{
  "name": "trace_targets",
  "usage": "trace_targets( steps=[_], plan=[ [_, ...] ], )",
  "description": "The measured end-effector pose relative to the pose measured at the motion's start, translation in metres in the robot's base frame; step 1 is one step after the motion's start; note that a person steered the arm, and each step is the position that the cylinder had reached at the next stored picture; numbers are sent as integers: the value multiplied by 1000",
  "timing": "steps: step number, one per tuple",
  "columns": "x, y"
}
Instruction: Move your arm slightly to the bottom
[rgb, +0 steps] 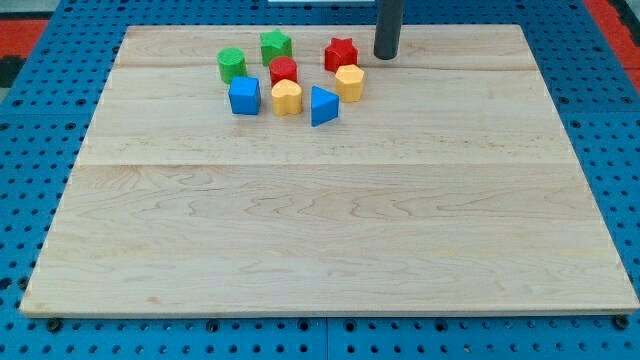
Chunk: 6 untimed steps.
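A pale wooden bench (330, 230) is lying on a blue pegboard, seen from the near edge looking toward the far edge. The near half of the bench is carrying nothing.

All eight blocks are clustering near the far edge, left of centre. Nearest are sitting a blue cube (244, 96), a yellow heart-shaped block (287, 98) and a blue triangular block (322, 105), side by side in a row. Just behind them are standing a red cylinder (283, 71) and a yellow hexagonal block (349, 81). Further back are a green cylinder (231, 64), a green star-like block (276, 45) and a red star-like block (340, 53).

Farthest, the dark rod is coming down from the far edge, its tip (386, 57) resting just right of the red star, apart from it. The tool is a plain rod, so nothing is spreading or pinching.

Toward the near edge, the tip's path is looking clear, the yellow hexagon lying slightly left of it.

No containers are showing.
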<state>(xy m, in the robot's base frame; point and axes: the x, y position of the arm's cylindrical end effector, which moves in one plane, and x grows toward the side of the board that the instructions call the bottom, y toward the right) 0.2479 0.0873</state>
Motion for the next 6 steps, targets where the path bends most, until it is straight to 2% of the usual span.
trace_targets(
  steps=[3, 6],
  plan=[
    [-8, 11],
    [-7, 56]
  ],
)
